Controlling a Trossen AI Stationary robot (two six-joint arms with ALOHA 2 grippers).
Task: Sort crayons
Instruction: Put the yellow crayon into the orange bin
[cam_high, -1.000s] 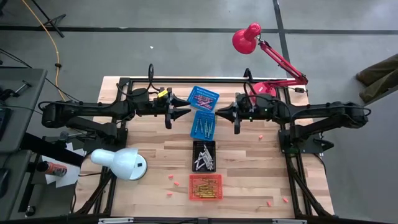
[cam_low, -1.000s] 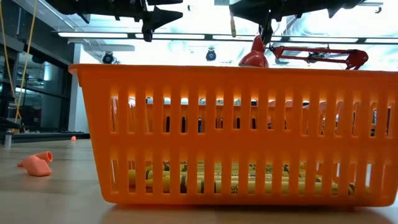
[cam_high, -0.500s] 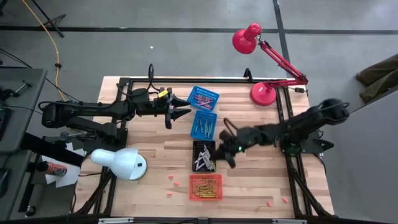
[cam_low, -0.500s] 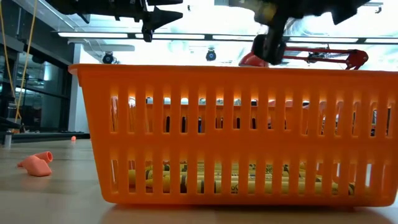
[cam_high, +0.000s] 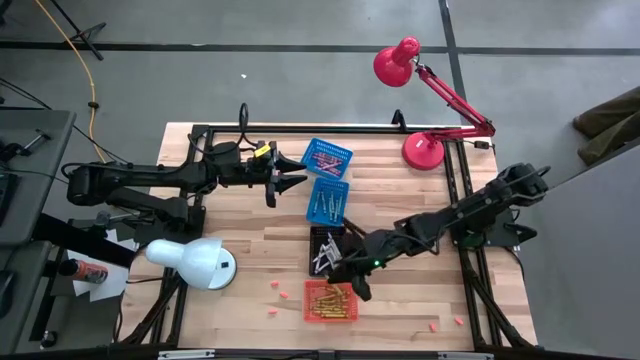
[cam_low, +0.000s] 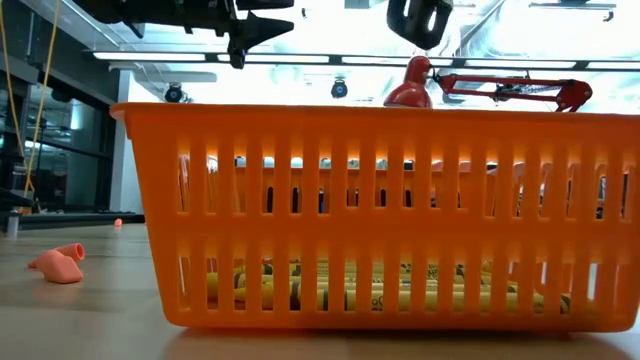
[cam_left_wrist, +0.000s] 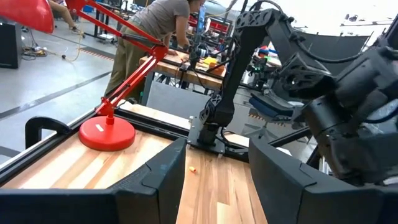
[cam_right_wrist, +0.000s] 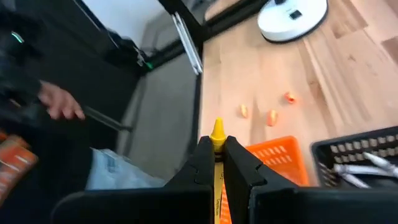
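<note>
Wooden table (cam_high: 250, 250) held four baskets in a column at centre frame, and we sorted crayons into them.

We saw the right gripper (cam_high: 357, 284) at lower centre of the high view, just over the orange basket (cam_high: 330, 301), its fingers (cam_right_wrist: 239, 165) pinching a yellow crayon (cam_right_wrist: 217, 135) with the tip protruding. Yellow crayons (cam_low: 400, 290) lay in that basket. We saw the left gripper (cam_high: 296, 174) at upper left of centre, beside the blue baskets (cam_high: 328, 157), fingers spread and holding nothing.
</note>
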